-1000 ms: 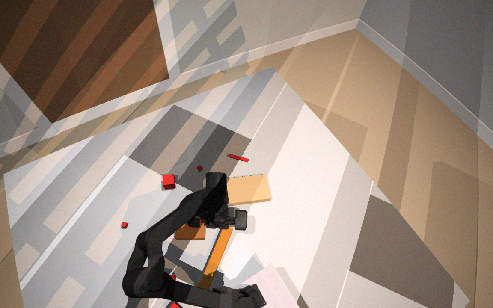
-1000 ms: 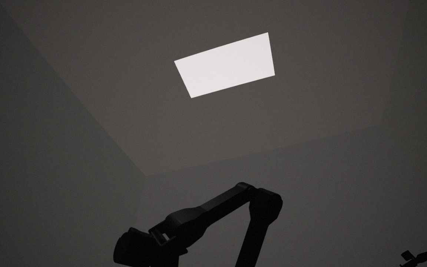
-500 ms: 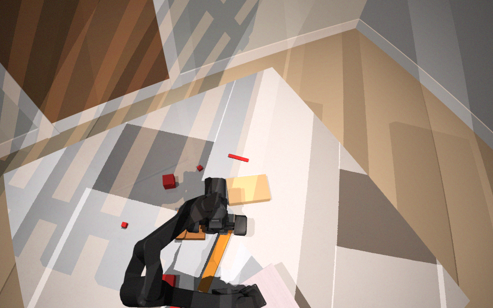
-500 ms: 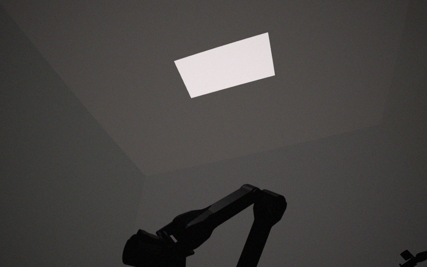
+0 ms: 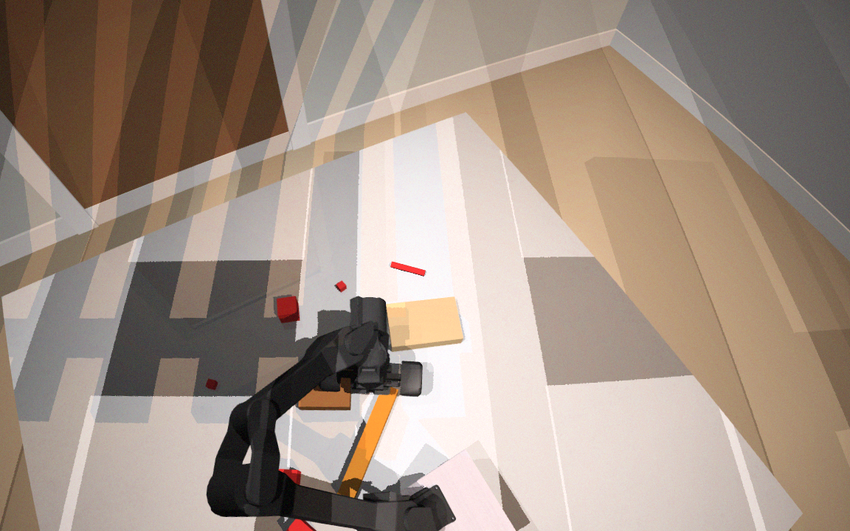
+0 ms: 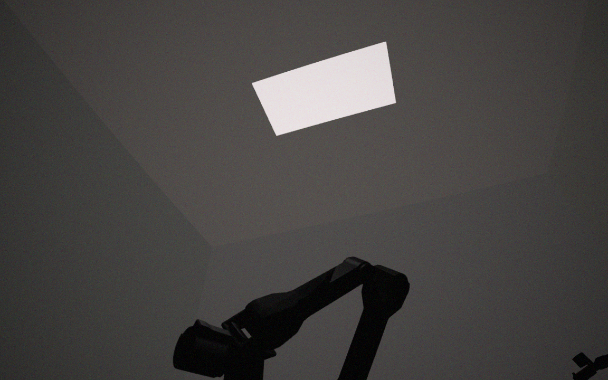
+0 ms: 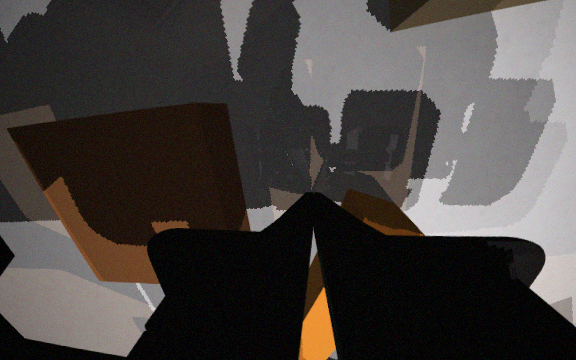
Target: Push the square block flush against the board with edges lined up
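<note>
The square orange-brown block [image 5: 322, 400] [image 7: 133, 175] lies flat on the table, partly hidden by my arm in the top view. The long orange board [image 5: 368, 443] [image 7: 375, 216] lies to its right and runs toward the arm's base. My gripper [image 5: 367, 389] [image 7: 312, 199] is shut and empty. It points down, low over the table, with its tips in the gap between the block and the board's far end. The block and the board lie apart. The exterior view shows only the arm's dark outline against a ceiling.
A pale tan slab [image 5: 428, 321] [image 7: 448, 10] lies just beyond the gripper. A red cube [image 5: 287, 308], two small red cubes [image 5: 340, 285] [image 5: 211, 383] and a thin red bar [image 5: 407, 268] are scattered on the table. A pink sheet [image 5: 474, 492] lies near the arm's base.
</note>
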`<state>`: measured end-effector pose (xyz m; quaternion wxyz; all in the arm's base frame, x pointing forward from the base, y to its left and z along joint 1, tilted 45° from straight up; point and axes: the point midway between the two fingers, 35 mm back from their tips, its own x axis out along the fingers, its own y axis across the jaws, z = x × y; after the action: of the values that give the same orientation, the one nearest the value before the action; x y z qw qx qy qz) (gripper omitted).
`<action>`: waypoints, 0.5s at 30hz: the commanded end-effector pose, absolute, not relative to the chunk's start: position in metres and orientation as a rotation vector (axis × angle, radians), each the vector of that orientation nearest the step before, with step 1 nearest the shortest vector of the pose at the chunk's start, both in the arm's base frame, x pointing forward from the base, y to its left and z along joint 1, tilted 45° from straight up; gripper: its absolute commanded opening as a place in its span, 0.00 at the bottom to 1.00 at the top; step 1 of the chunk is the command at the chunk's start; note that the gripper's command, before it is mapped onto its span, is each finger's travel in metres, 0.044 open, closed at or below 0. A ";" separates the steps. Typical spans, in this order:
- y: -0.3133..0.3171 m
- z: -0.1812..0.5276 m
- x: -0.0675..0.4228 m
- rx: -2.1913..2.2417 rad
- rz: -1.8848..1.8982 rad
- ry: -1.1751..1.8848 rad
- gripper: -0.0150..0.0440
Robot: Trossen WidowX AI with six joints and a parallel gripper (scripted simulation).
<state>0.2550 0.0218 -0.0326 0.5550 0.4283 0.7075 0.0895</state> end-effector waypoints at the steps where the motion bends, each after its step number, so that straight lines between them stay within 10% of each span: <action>1: 0.020 -0.035 0.261 1.018 0.212 1.671 0.25; 15: 0.012 -0.045 0.280 1.017 0.212 1.670 0.25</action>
<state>0.2759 0.0137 -0.0429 0.5542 0.4302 0.7072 0.0880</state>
